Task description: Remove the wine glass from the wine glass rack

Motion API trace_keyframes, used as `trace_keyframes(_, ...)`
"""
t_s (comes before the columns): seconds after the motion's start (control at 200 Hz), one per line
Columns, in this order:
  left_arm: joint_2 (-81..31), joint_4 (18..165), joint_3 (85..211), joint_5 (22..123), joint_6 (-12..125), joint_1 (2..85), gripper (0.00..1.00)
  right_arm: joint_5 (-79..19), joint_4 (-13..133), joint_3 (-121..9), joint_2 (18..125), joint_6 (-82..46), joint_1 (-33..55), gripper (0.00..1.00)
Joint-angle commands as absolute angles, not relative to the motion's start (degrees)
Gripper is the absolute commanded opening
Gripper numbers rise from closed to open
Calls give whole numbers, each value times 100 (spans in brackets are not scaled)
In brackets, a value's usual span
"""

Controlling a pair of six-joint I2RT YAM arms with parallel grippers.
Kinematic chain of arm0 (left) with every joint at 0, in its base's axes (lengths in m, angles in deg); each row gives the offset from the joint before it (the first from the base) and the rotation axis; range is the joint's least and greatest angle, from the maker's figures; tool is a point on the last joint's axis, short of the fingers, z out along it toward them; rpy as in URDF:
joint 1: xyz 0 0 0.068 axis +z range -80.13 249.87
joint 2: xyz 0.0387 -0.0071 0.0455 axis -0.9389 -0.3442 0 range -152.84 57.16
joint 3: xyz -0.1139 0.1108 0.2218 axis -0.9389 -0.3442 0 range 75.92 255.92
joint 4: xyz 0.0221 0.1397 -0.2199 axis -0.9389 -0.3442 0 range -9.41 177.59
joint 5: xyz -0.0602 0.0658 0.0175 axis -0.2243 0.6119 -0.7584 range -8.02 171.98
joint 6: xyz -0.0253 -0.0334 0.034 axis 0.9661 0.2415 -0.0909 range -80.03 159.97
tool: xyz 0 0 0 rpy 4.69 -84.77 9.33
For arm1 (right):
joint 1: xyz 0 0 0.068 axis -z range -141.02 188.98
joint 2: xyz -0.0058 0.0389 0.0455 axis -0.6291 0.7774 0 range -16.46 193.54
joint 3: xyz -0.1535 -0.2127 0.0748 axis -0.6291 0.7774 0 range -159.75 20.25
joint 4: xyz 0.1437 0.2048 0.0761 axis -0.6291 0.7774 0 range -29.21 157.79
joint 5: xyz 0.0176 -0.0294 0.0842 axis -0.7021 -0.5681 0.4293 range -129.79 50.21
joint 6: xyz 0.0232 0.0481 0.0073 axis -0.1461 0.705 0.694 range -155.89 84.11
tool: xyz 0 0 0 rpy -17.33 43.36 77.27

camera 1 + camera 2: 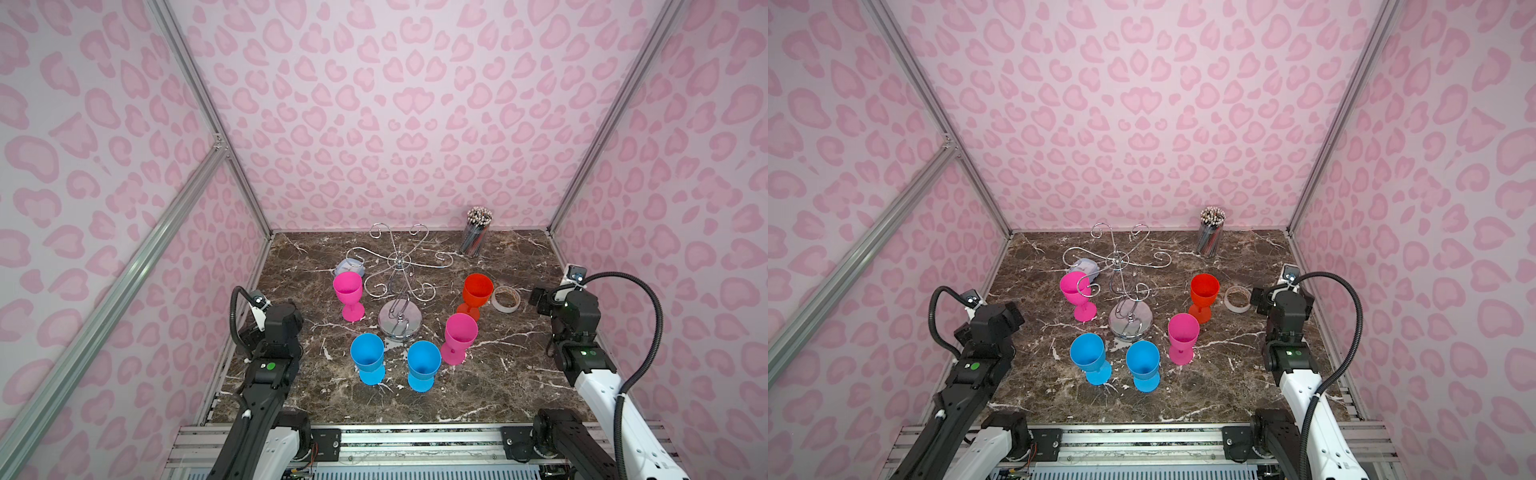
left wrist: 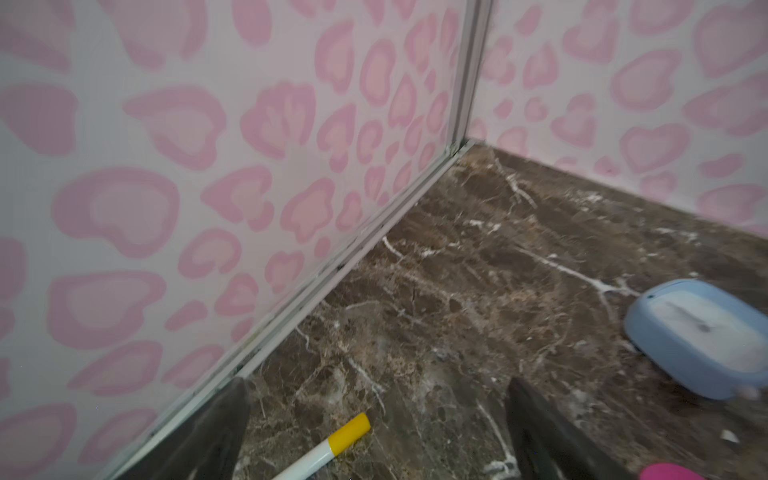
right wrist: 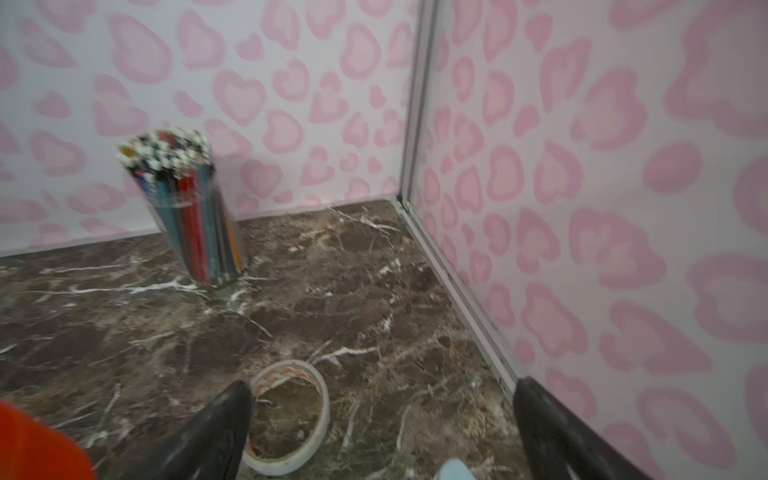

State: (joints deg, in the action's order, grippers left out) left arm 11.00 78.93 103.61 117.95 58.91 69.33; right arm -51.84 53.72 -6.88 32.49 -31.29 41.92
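**Table**: brown marble, walled in pink print.

**Rack**: chrome and upright at mid-table. Every scroll arm is bare in both top views, and nothing hangs from it.

**Left gripper**: jaws spread wide, holding nothing. It is drawn back to the table's left edge and aimed at the far left corner.

**Right gripper**: jaws equally wide and empty, at the right edge.

**Glasses**: five, each standing on its foot on the table, ringed about the rack's base.
- left pink glass
- left blue glass
- mid blue glass
- right pink glass
- orange glass

**Bearing**: the left pink glass lies nearest the left gripper, on its inner side toward the rack, with its stem vertical and bowl up. The orange glass lies likewise inward of the right gripper. By my judgement the lifting-off is finished, as no glass remains to unhook.

**Sundries**:
- pencil cup, at the back wall
- blue case, behind the left pink glass
- tape, close by the right gripper
- marker, under the left gripper
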Motion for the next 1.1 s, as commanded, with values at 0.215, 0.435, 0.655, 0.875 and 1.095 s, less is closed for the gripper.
trace_keyframes(0.215, -571, 10926, 9870, 10396, 5769, 7237, 97, -4830, 3262, 397, 4583, -2711, 4267, 99)
trace_keyframes(0.435, -1645, 12032, 9865, 9957, 4871, 7236, 97, -4717, 1972, 222, 5801, -2740, 4250, 99)
trace_keyframes(0.655, -2319, 13296, 9848, 9375, 4814, 7237, 97, -4727, 1168, -157, 6918, -3220, 3965, 99)
trace_keyframes(0.875, -2768, 14745, 9330, 9160, 4460, 7041, 98, -5313, 353, 133, 7204, -3356, 3660, 99)
trace_keyframes(1.095, -2752, 14377, 9485, 9272, 4461, 7017, 98, -5263, 679, 15, 7162, -3325, 3687, 99)
